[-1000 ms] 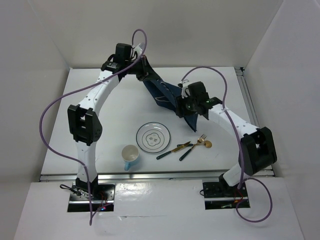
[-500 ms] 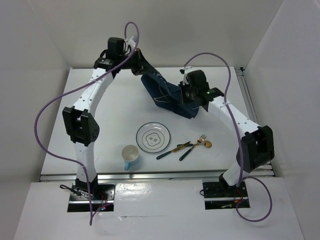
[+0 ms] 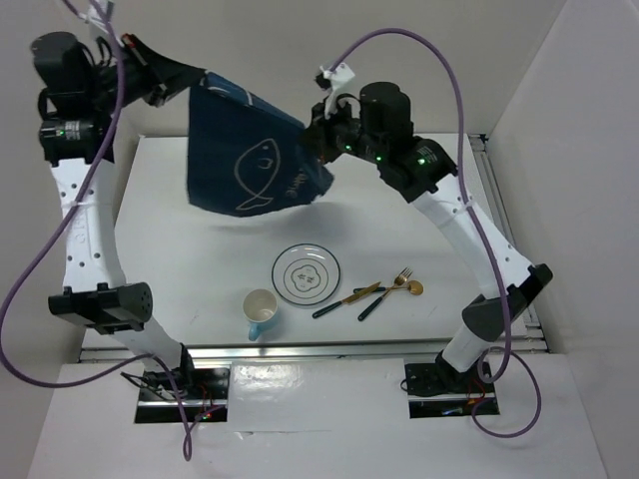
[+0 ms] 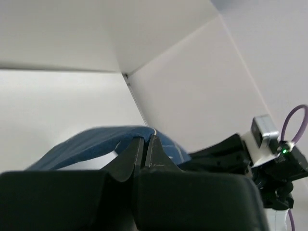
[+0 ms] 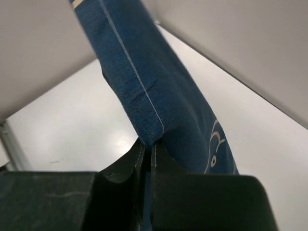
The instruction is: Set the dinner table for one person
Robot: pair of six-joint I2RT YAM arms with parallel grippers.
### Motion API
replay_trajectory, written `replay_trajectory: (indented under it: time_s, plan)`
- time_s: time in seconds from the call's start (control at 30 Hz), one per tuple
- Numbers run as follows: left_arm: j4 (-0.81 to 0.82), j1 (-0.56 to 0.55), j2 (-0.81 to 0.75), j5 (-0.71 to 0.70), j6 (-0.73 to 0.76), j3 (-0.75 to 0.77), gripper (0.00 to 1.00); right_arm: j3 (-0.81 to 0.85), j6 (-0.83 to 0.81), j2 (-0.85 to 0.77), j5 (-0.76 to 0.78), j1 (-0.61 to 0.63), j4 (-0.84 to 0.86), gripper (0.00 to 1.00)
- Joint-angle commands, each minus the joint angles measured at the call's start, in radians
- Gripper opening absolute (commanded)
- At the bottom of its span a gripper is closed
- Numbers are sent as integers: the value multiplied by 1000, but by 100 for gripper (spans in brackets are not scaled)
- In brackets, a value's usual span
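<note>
You pinch the navy blue cloth placemat with the white fish (image 3: 250, 165) tight in your left gripper (image 3: 194, 82) and right gripper (image 3: 318, 137), high above the big white dinner table (image 3: 170, 249); if one pinch slips, it could flop onto the round white plate (image 3: 307, 273).

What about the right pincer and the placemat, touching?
Touching. Right wrist view: the right pincer is shut on the hem of the navy placemat.
</note>
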Motion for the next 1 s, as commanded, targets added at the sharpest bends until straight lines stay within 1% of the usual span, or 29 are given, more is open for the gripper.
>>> replay_trajectory:
  time_s: [0.0, 0.07, 0.13, 0.2, 0.27, 0.3, 0.33, 0.4, 0.43, 0.47, 0.5, 0.53, 0.57, 0.6, 0.63, 0.67, 0.7, 0.73, 0.77, 0.8, 0.87, 0.9, 0.93, 0.97]
  plan:
    - [70, 99, -27, -50, -41, 59, 0, 86, -30, 57, -30, 64, -117, 0]
    - [84, 134, -38, -70, -41, 75, 0, 97, -30, 80, -39, 107, -102, 0]
    - [104, 143, -38, -92, -50, 98, 0, 94, -4, 80, -62, 119, -55, 0]
    - [104, 144, 5, -105, -50, 124, 0, 56, 28, 71, -74, 119, 6, 0]
    - [114, 144, 49, -117, -59, 176, 0, 22, 83, 62, -100, 93, 39, 0]
    - [115, 127, 95, -117, -59, 187, 0, -28, 105, 48, -100, 80, 76, 0]
    - [125, 114, 120, -148, -49, 208, 0, -52, 128, 48, -120, 61, 88, 0]
    - [142, 55, 171, -181, -18, 217, 0, -107, 201, 30, -156, 0, 122, 0]
    - [142, 35, 230, -204, 2, 228, 0, -172, 244, 29, -166, -20, 134, 0]
    - [142, -9, 267, -218, 16, 243, 0, -211, 267, 19, -179, -64, 148, 0]
    - [142, -30, 306, -235, 26, 266, 0, -249, 287, 5, -200, -91, 160, 0]
    - [115, -51, 348, -260, 39, 318, 0, -336, 310, -4, -212, -117, 189, 0]
    - [115, -70, 428, -272, 48, 340, 0, -389, 360, -13, -234, -173, 208, 0]
    - [96, -97, 462, -272, 48, 352, 8, -441, 388, -23, -252, -209, 253, 0]
    - [96, -106, 490, -272, 48, 352, 24, -539, 419, -36, -269, -244, 271, 0]
    - [82, -119, 528, -261, 48, 352, 53, -587, 471, -37, -313, -314, 293, 0]
    - [69, -119, 528, -261, 57, 352, 67, -666, 494, -37, -333, -348, 332, 0]
    - [50, -128, 537, -275, 71, 352, 74, -697, 511, -37, -352, -377, 349, 0]
    - [24, -128, 538, -299, 103, 336, 80, -722, 511, -37, -373, -399, 363, 0]
    - [15, -128, 506, -312, 120, 325, 87, -734, 511, -9, -374, -425, 363, 0]
    - [-17, -128, 476, -346, 151, 303, 88, -725, 498, 22, -374, -437, 331, 0]
    - [-71, -119, 464, -346, 178, 291, 88, -725, 484, 35, -374, -438, 321, 0]
    - [-101, -104, 432, -359, 191, 279, 85, -715, 484, 58, -374, -451, 321, 0]
    - [-132, -94, 412, -373, 201, 229, 84, -715, 484, 59, -374, -451, 321, 0]
